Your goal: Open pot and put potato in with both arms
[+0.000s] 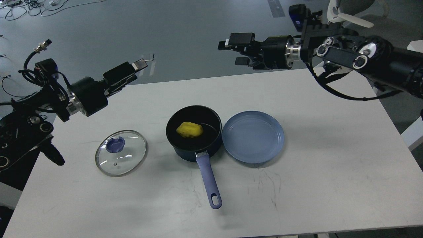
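Note:
The pot (185,149), a dark navy saucepan, stands uncovered at the table's middle, its blue-purple handle (209,181) pointing toward the front edge. The yellow potato (189,129) lies inside it on the black bottom. The glass lid (121,152) with a blue knob lies flat on the table to the pot's left. My left gripper (132,73) hovers above the table's back left, empty, its fingers a little apart. My right gripper (233,51) hovers high over the table's back edge, open and empty, pointing left.
A flat blue-grey round plate (253,136) lies right beside the pot, touching its right side. The white table (330,165) ends at the right near a white block. Cables lie on the grey floor behind.

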Available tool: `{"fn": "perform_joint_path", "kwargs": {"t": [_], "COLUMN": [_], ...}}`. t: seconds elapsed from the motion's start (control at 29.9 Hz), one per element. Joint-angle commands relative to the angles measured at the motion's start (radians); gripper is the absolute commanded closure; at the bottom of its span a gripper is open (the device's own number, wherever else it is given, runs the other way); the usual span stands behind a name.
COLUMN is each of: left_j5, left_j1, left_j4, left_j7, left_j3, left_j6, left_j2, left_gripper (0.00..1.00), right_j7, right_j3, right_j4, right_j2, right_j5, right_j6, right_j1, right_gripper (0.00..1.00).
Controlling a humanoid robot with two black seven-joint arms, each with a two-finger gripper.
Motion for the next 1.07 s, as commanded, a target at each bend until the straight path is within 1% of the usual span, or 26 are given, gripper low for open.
{"fn": "perform_joint_path", "kwargs": {"t": [0.0,0.13,0.27,0.37,0.47,0.53,0.63,1.04], "left_j5": [-0.026,-0.101,-0.227,-0.276,-0.342,-0.363,-0.377,-0.377], "left_j1": [0.008,0.029,0.074,0.106,0.158,0.176,0.221,0.238], "left_j4": [0.009,0.018,0.044,0.082,0.131,0.141,0.144,0.142], "left_j7": [-0.001,-0.001,-0.001,-0.001,-0.001,-0.001,-0.001,0.002], "left_j3": [-0.010,-0.030,-0.091,-0.116,-0.165,-0.189,-0.234,-0.246], "left_j6": [0.003,0.005,0.005,0.003,-0.001,-0.003,-0.005,-0.006], "left_j2": [-0.024,-0.053,-0.110,-0.148,-0.196,-0.214,-0.240,-0.256], "left_gripper": [0.02,0.02,0.02,0.02,0.02,0.02,0.02,0.02], "right_j7": [0.000,0.000,0.000,0.000,0.000,0.000,0.000,0.000], "right_j3": [0.175,0.326,0.543,0.604,0.636,0.650,0.671,0.673], "right_j4": [-0.005,-0.005,-0.007,-0.005,-0.005,-0.005,-0.007,-0.013], "right_j2": [-0.065,-0.089,-0.076,-0.050,-0.024,-0.011,0.021,0.053], "right_j5": [0.082,0.115,0.144,0.144,0.144,0.144,0.142,0.142], "right_j6": [0.000,0.000,0.000,0.000,0.000,0.000,0.000,0.000], "right_j1": [-0.149,-0.294,-0.481,-0.559,-0.613,-0.619,-0.636,-0.642], "right_gripper": [0.05,0.05,0.05,0.05,0.04,0.04,0.01,0.00]}}
